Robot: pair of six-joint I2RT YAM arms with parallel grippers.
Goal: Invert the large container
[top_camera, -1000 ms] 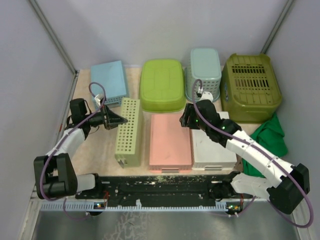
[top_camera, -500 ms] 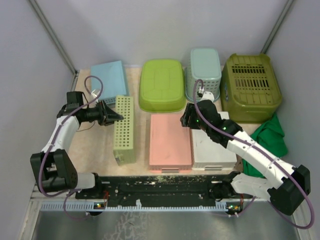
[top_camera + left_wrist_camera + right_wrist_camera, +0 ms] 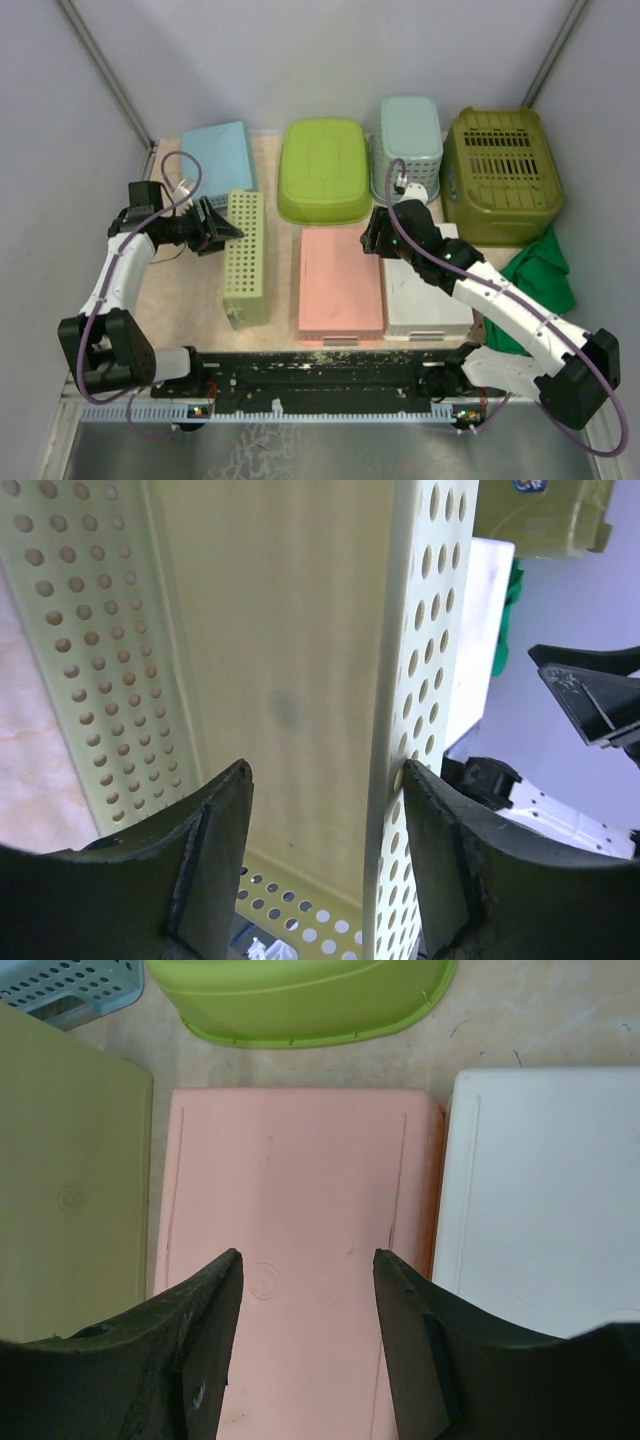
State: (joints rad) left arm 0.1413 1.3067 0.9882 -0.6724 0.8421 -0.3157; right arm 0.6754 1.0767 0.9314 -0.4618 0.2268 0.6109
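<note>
The large container, a long pale green perforated bin, rests on its long side left of centre, with a perforated wall on top. Its opening faces left toward my left gripper. In the left wrist view I look into the bin. My left gripper is open, its fingers astride the right-hand perforated wall without pinching it. The bin's solid base shows at the left of the right wrist view. My right gripper hovers open and empty over the pink container.
Other containers lie upside down around it: blue, lime green, teal basket, olive basket, pink and white. A green cloth lies at the right. Walls close in on both sides.
My left gripper has opened and let go of the perforated bin's wall, and the arm has drawn back to the left. The bin has shifted left with it. The right arm has not moved.
</note>
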